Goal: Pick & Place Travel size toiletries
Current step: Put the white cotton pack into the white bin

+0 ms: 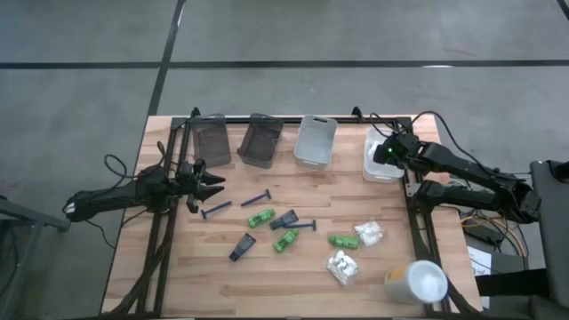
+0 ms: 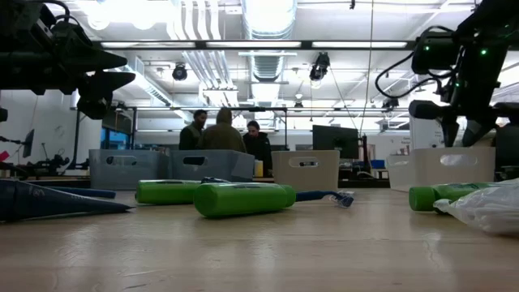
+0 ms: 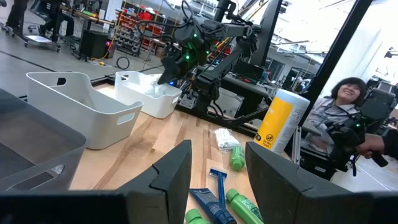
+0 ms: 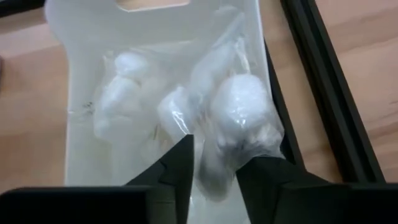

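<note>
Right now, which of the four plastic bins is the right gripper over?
The white bin at the row's right end; the right gripper hovers over it, fingers pinching a white crinkly packet above more packets inside.

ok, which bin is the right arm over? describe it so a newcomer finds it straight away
Look along the row of four bins at the table's far edge. It is the white bin at the right end, beneath the right pincer. Unlike the two dark bins and the pale grey one, it already holds clear wrapped packets.

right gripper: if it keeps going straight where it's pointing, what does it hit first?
Likely the white wrapped packet between the right gripper fingers, then the white bin floor beneath it. Depth is unclear, so contact may already exist.
</note>
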